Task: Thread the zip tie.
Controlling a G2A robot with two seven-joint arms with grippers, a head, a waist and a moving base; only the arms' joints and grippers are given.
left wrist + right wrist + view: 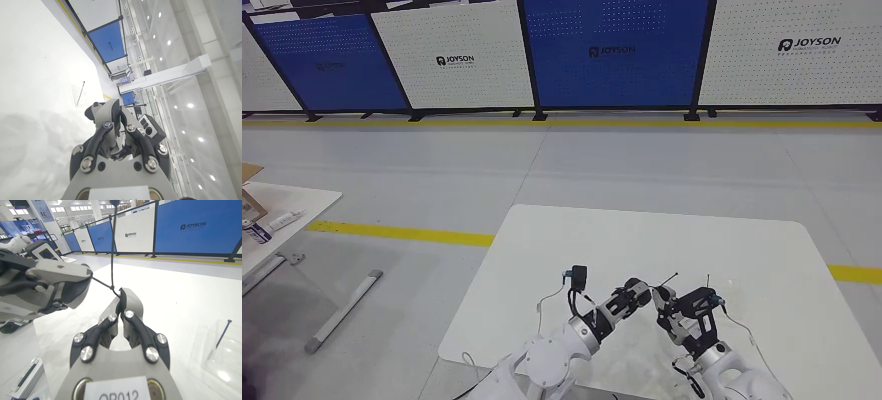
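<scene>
Thin black plastic zip tie (112, 247) is up above the white counter (170, 291), pinched by the left end effector (90, 275) and right end effector (120, 297), both clamped shut on it. We reckon it's mid-threading, and next up is a steady pull.

Matt table (642, 240), black plastic zip tie (112, 256), glossy clear tray (204, 332)

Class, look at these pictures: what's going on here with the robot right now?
Both arms hold a black zip tie above the white table. The right gripper pinches one end with shut fingers; the left gripper grips another stretch close by. The strands meet at a small junction between them, one end pointing upward; whether it is fully threaded cannot be told. A spare zip tie lies in a clear tray.
</scene>
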